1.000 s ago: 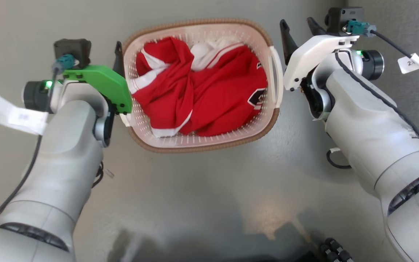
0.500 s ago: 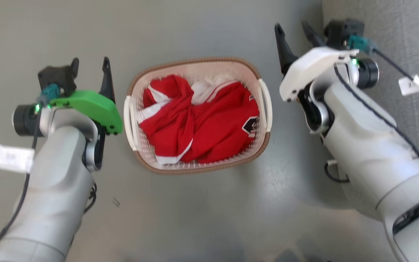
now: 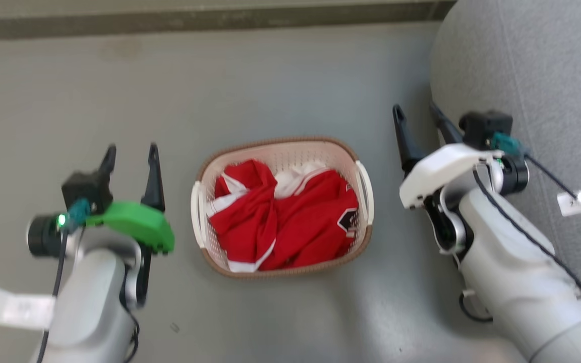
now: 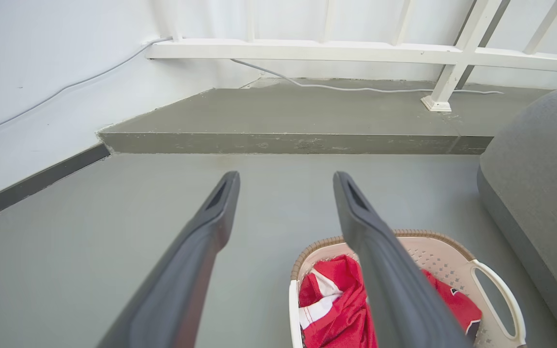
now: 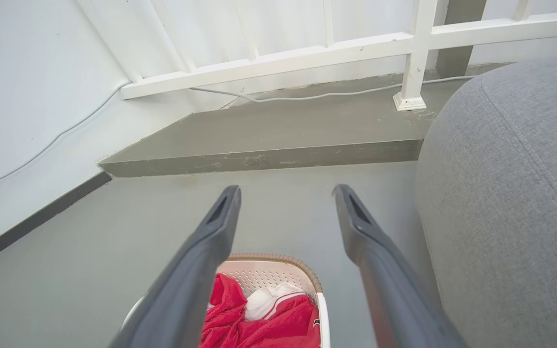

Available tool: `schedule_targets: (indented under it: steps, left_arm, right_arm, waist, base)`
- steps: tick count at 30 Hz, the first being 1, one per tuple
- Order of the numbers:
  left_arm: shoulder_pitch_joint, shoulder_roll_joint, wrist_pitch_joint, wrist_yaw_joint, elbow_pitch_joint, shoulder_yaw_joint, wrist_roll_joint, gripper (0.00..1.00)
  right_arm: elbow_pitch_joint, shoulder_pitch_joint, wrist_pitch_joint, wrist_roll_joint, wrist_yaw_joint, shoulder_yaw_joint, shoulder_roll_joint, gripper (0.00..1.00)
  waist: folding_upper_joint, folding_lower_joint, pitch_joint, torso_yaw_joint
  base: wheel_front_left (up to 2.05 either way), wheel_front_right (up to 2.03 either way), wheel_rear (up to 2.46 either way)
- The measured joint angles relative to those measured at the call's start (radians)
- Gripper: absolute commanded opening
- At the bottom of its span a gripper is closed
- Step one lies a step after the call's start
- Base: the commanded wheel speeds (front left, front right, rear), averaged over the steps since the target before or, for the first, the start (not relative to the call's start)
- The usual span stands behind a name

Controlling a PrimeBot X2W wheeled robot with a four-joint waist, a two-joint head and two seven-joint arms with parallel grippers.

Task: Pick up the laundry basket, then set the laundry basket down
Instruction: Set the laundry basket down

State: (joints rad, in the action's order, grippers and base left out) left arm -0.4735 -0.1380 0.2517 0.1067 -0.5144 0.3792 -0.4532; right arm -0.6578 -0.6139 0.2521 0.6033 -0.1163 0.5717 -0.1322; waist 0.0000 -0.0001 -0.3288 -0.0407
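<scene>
The laundry basket stands on the grey floor between my arms, cream-white and perforated with a brown rim and white side handles. Red and white clothing lies bunched inside it. My left gripper is open, raised to the left of the basket and apart from it. On the other side, my right gripper is open too, clear of the right handle. In the left wrist view the basket sits low right, under the open left gripper. In the right wrist view the basket lies below the open right gripper.
A large grey cushioned seat rises close beside my right arm. Ahead runs a low concrete step with a white railing and a cable on it. A white wall closes the left side.
Both grippers have pulled up and outward. The head camera has risen, so the basket looks smaller and lower in view; it rests on the floor.
</scene>
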Motion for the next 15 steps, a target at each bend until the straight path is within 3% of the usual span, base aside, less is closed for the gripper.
schedule_targets:
  steps: [15]
  left_arm:
    - [0.319,0.018,0.000,0.009,0.157,-0.091,0.061,1.00]
  right_arm:
    - [0.194,0.300,0.000,-0.098,-0.008,-0.109,0.001,1.00]
  waist:
    - [0.0000,0.0000,0.197,0.007]
  base:
    - [0.00,0.00,0.00]
